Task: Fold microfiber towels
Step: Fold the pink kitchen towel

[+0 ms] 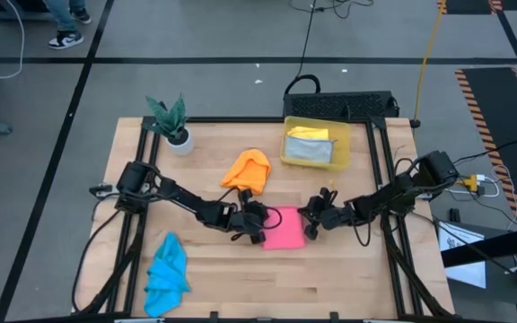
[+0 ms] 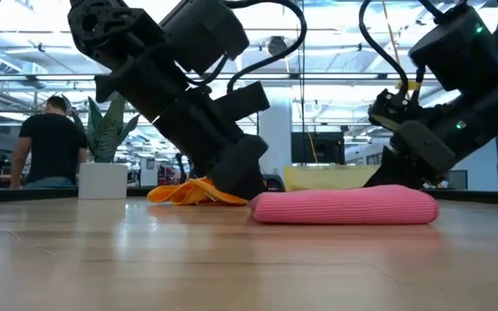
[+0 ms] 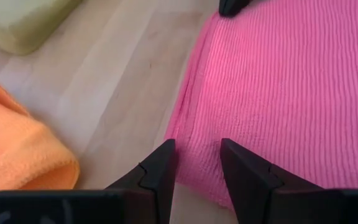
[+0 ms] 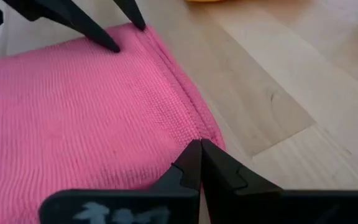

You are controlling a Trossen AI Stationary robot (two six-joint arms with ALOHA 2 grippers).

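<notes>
A pink towel (image 1: 285,230) lies folded flat at the table's middle; the low view shows it as a thick pad (image 2: 344,207). My left gripper (image 1: 263,222) stands open at its far left corner, the fingertips a little apart (image 3: 197,146). My right gripper (image 1: 309,222) is shut at the far right corner (image 4: 199,142). An orange towel (image 1: 248,169) lies crumpled beyond the pink one. A blue towel (image 1: 166,274) lies bunched at the near left. A grey towel (image 1: 310,151) and a yellow one (image 1: 308,133) lie in the yellow bin (image 1: 341,161). My left gripper comes slanting down from the table's left. Its two spread fingertips (image 4: 114,45) stand on the pink towel's far left corner (image 3: 188,134), a stretch of edge between them. The towel lies flat on the table. My right gripper slants down from the table's right. Its shut fingertips (image 4: 191,155) sit on the pink towel's far right corner (image 4: 194,127). No cloth shows between them, and the towel lies flat there.
A potted plant (image 1: 176,126) stands at the far left of the table. The yellow bin sits at the far right. Bare wood (image 1: 348,278) lies in front of the pink towel and between it and the blue one.
</notes>
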